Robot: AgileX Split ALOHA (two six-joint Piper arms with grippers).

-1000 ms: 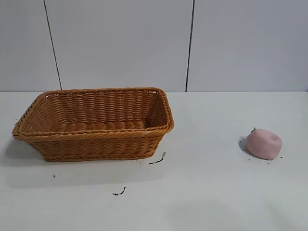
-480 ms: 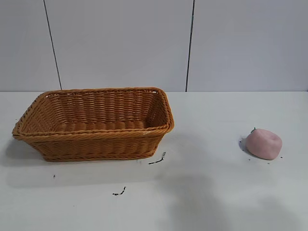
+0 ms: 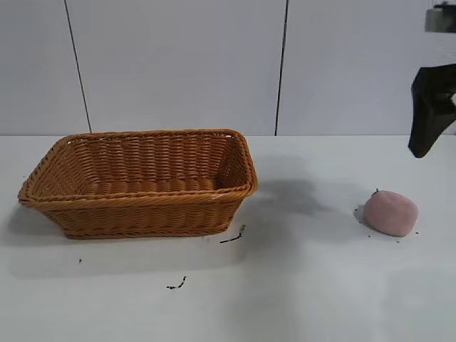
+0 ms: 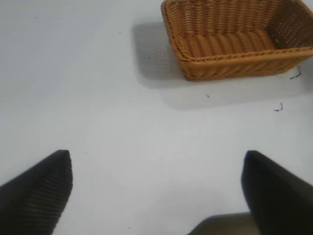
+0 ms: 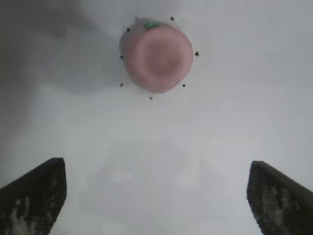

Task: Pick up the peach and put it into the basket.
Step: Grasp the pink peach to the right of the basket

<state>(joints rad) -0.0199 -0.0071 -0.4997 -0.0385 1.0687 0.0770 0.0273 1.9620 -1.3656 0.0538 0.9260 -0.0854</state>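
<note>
The small pale pink rounded peach (image 3: 390, 212) is lying on the white worktop (image 3: 306, 285) well right of the orange-brown woven wicker basket (image 3: 140, 182), while both the right gripper (image 5: 156, 196) and the left gripper (image 4: 156, 191) are hanging with jaws spread wide.

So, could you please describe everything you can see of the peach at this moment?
The peach is a small, pale pink, matte lump, rounded but somewhat flattened, with a tiny green-dark stem at its upper left edge. It rests on the white table, well to the right of the basket, with a few dark specks around it. Nothing grips or touches it; the right claw hangs open above it.
</note>
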